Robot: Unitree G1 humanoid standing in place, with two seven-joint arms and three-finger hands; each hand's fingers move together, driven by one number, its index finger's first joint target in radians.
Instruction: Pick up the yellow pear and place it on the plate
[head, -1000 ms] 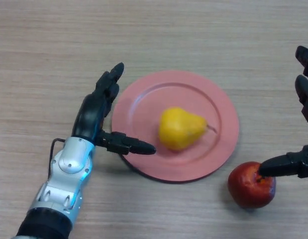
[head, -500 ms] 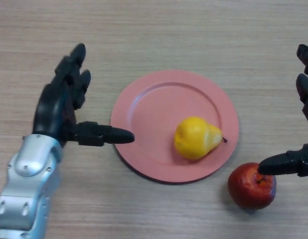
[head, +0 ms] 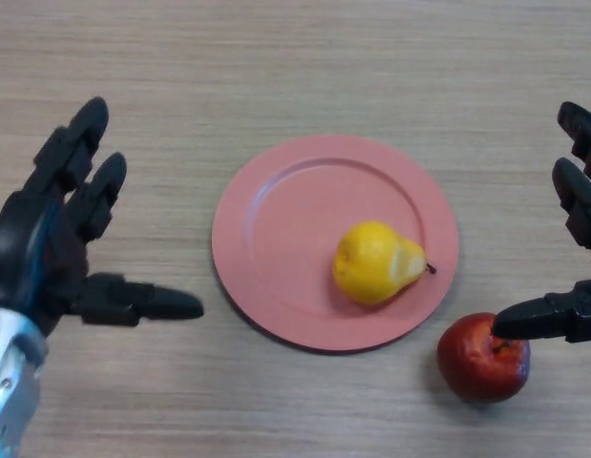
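Now that my left hand point(head: 52, 253) has pulled back to the left edge of the table, well apart from the plate, its fingers are spread wide and it holds nothing. A second ago that hand sat right against the plate's left rim, thumb reaching over it; half a second ago its thumb tip was still over the rim; now there is a broad strip of bare wood between my thumb tip and the plate. The yellow pear point(head: 376, 262) has also shifted: it lay nearer the plate's middle a second ago and has since settled toward the lower right, where it has kept the same spot over the last half second, lying on its side with the stem pointing right. It rests inside the pink plate point(head: 276, 205), so I judge the placing done and my retreat to be the closing move.

My right hand point(head: 572, 258) shows at the right edge, fingers extended and open, its thumb in the air above a red apple point(head: 481, 358) that stands on the table point(head: 295, 57) just beside the plate's lower right rim; it has not moved.

I can read no brand, label or writing anywhere.
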